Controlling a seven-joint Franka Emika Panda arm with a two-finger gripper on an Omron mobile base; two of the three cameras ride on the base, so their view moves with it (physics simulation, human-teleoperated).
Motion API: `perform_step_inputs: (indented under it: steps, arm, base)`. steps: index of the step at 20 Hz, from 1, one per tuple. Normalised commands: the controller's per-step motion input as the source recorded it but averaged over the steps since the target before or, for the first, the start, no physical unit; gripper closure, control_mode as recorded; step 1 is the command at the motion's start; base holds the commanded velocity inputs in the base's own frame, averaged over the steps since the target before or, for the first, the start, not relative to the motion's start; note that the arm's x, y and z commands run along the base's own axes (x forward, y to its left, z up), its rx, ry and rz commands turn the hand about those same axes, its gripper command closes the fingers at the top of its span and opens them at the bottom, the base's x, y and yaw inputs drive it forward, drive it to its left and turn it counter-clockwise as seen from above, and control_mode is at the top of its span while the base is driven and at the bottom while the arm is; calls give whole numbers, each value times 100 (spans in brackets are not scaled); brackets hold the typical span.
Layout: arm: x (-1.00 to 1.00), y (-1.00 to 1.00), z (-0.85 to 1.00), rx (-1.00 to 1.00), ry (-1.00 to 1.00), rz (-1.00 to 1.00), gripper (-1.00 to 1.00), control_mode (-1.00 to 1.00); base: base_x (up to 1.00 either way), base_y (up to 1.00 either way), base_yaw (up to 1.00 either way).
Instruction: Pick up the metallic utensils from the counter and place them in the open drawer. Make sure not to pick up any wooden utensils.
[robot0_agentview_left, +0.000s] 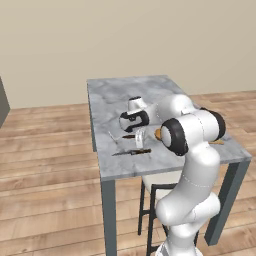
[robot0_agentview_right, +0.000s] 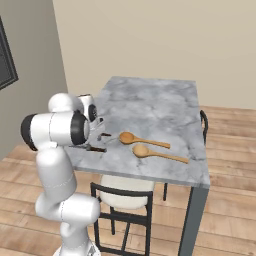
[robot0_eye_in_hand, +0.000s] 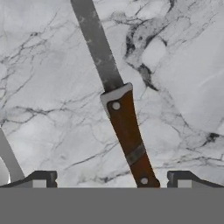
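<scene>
A knife (robot0_eye_in_hand: 128, 133) with a dark brown riveted handle and a long silver blade lies on the marble counter (robot0_eye_in_hand: 183, 65). My gripper (robot0_eye_in_hand: 111, 179) hangs open above it, with the handle's end between the two fingertips (robot0_eye_in_hand: 41, 178) and no contact visible. From the base the knife (robot0_agentview_left: 131, 152) lies near the counter's (robot0_agentview_left: 130, 90) front left, below the gripper (robot0_agentview_left: 140, 134). A second thin metallic utensil (robot0_agentview_left: 114, 136) lies just beyond it, and its silver end (robot0_eye_in_hand: 6, 157) shows at the hand view's left edge. Two wooden spoons (robot0_agentview_right: 145, 140) (robot0_agentview_right: 160, 154) lie to the right. The open drawer is out of view.
A dark-framed chair with a pale seat (robot0_agentview_right: 125, 192) is tucked under the counter's near edge, right in front of my base. Another chair back (robot0_agentview_right: 204, 120) stands at the counter's right side. Wood floor surrounds the counter, and a beige wall stands behind it.
</scene>
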Motion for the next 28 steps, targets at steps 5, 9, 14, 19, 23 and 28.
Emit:
perform_step_inputs:
  steps: [5,9,14,19,23,28]
  arm:
    - [18,0,-14,0,-5,0,-100,-100]
    - [13,0,-15,0,-12,0,-100,-100]
    - [9,0,-13,0,-7,0,-100,-100]
    - [3,0,-12,0,-3,0,-100,-100]
    - [-7,0,-8,0,0,0,-100,-100]
    - [-9,0,-7,0,0,0,-100,-100]
  base:
    - [0,0,0]
    - [0,0,0]
    - [0,0,0]
    - [0,0,0]
    - [0,0,0]
    - [0,0,0]
